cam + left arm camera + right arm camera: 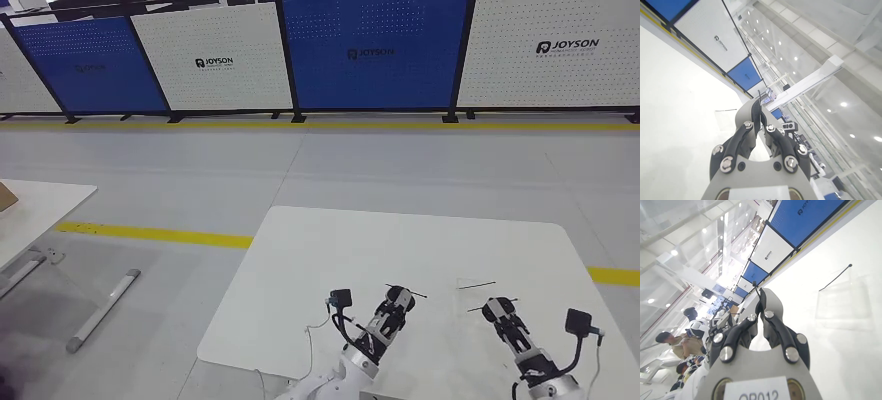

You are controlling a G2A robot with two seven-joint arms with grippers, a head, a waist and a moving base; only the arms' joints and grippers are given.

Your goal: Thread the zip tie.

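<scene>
Top view: w/ left gripper (400,294) and right gripper (498,305) well apart, we judge the zip tie tail (759,94) must aim square at the zip tie head (754,283) slot b4 closing in; each gripper's fingers are clamped on its strap, ends poking just past fingertips, long axes crosswise to fingers.

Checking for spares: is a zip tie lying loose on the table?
Yes, a loose zip tie lies on the table, apart from the right gripper.
</scene>
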